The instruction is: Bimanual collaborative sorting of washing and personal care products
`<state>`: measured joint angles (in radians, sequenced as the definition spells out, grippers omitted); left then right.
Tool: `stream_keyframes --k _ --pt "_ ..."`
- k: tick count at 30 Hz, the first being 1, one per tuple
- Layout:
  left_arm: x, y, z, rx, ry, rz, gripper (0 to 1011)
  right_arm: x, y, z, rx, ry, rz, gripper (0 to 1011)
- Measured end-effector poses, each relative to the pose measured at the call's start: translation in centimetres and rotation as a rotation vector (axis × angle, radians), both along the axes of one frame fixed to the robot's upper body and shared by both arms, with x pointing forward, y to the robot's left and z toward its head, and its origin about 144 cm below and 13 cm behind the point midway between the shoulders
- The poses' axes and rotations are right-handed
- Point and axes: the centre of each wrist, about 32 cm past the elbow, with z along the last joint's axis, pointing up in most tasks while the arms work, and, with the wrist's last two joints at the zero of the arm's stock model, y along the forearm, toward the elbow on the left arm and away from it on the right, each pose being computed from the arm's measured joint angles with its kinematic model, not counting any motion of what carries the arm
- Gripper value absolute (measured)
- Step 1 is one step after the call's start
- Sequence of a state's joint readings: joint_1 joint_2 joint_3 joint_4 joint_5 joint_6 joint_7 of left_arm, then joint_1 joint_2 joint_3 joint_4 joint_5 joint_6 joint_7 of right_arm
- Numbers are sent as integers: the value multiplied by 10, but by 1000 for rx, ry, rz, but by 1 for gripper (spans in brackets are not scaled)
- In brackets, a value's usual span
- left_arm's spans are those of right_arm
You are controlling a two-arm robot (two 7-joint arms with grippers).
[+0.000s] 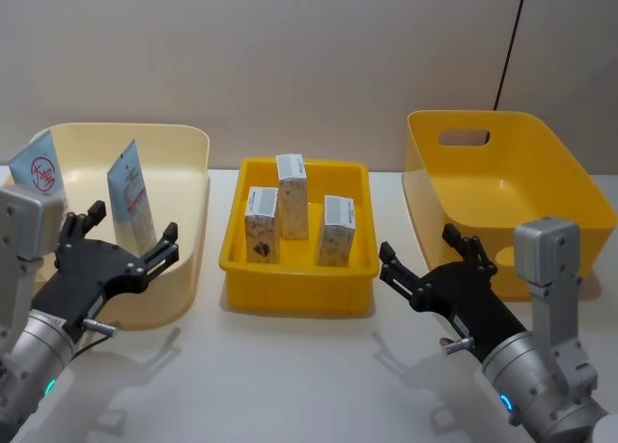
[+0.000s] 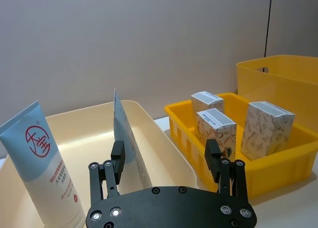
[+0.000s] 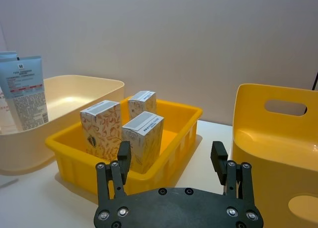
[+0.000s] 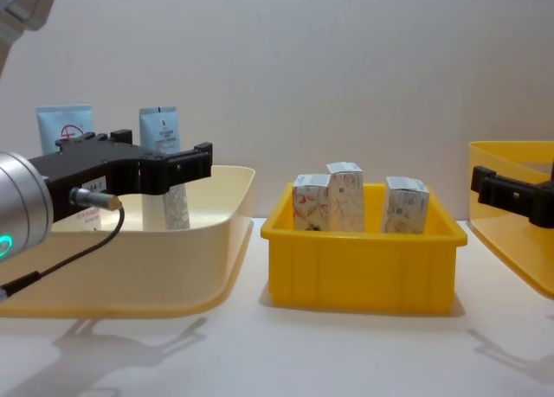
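Note:
Two pale-blue squeeze tubes (image 1: pixel 39 173) (image 1: pixel 130 197) stand leaning inside the cream bin (image 1: pixel 188 173) on the left. Three small white cartons (image 1: pixel 262 224) (image 1: pixel 292 194) (image 1: pixel 337 229) stand upright in the shallow yellow tray (image 1: pixel 294 293) at the centre. My left gripper (image 1: pixel 126 233) hovers open over the cream bin's near right part, just in front of the second tube (image 2: pixel 126 138), holding nothing. Between the tray and the right-hand bin, my right gripper (image 1: pixel 422 248) is open and empty above the table, facing the cartons (image 3: pixel 143 141).
A deep yellow bin (image 1: pixel 541 163) with a handle slot stands at the right, nothing showing inside it. White table runs in front of the three containers. A plain wall and a dark cable are behind.

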<state>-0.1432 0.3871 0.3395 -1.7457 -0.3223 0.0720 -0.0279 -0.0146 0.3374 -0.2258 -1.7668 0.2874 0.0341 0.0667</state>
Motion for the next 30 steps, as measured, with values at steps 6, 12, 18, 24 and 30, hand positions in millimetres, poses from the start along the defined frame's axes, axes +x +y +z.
stream_keyframes --k 6,12,18,24,30 --pt "9 3 0 -41 31 10 1002 0 0 0 0 0 0 1001" --pt "22 9 0 -67 56 26 1002 0 0 0 0 0 0 1001" --pt "33 15 -2 -77 73 43 1002 0 0 0 0 0 0 1001" --pt "47 23 -5 -82 96 58 1002 0 0 0 0 0 0 1001" --pt "58 27 -9 -87 118 56 1002 0 0 0 0 0 0 1001"
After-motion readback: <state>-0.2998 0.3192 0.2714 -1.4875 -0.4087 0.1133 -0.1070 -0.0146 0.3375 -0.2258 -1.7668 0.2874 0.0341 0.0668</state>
